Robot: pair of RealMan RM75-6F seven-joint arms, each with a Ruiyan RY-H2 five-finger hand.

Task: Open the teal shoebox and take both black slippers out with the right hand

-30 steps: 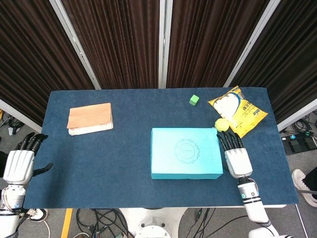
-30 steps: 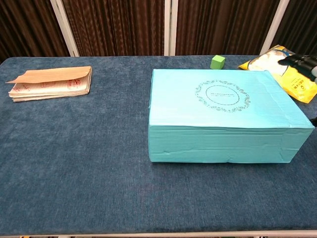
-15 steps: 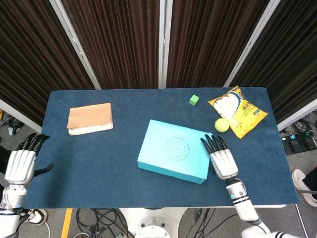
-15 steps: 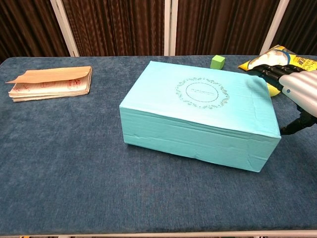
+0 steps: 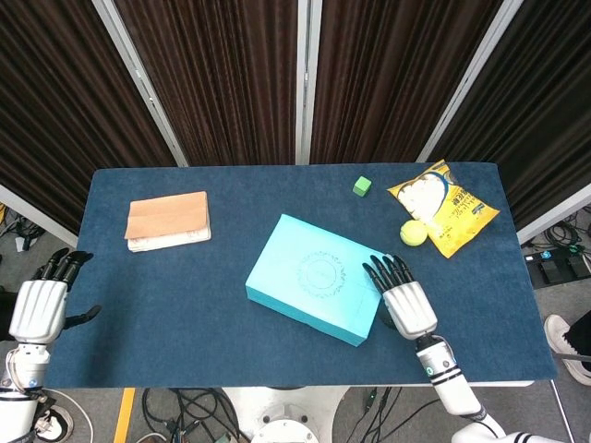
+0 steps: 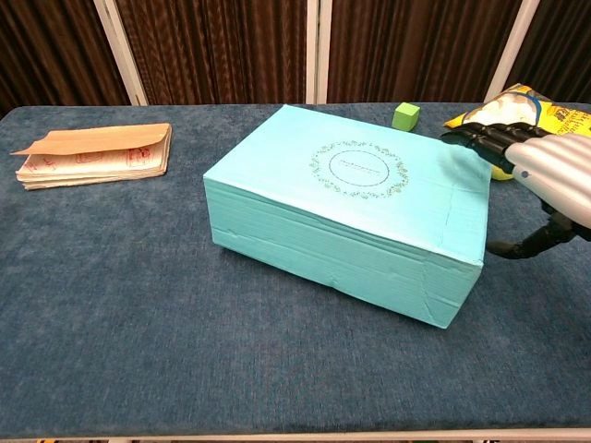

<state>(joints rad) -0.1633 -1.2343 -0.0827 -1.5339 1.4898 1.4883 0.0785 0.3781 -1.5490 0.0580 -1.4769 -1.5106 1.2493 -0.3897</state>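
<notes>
Your left robot hand hangs off the left edge of the worktop, fingers apart, holding nothing. Near the middle, the teal shoebox lies turned at an angle, its lid closed. Your right robot hand rests at the right end of the box with fingers stretched out over the lid, gripping nothing. The slippers are not visible, so I judge that nothing is finished: opening the lid and both slippers remain.
</notes>
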